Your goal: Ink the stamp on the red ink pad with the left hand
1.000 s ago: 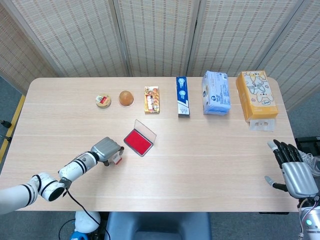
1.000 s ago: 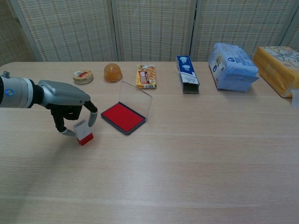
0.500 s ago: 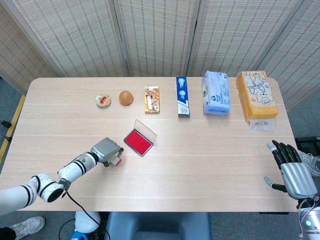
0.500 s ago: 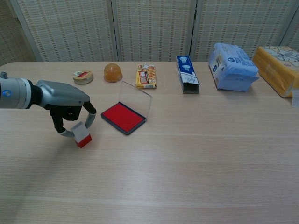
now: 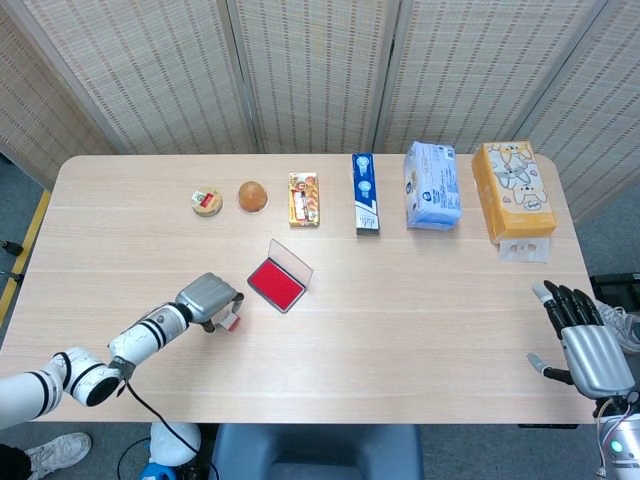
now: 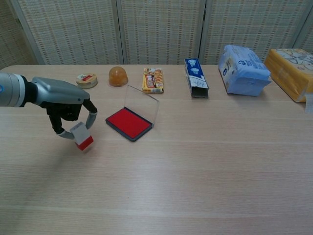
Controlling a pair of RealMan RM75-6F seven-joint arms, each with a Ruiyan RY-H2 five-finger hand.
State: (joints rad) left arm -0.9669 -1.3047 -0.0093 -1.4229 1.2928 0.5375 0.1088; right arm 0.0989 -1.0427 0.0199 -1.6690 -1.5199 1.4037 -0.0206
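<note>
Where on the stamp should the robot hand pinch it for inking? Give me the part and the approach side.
Pinch the stamp on its pale upper body from above, fingers on opposite sides, as the left robot hand grips it now. Its red base faces down, tilted, and must stay bare to meet the open red ink pad lying to its right.

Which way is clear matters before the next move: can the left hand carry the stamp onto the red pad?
Probably yes. The left hand holds the stamp lifted, the red ink pad lies open beside it, lid raised at its far edge, bare table between them.
</note>
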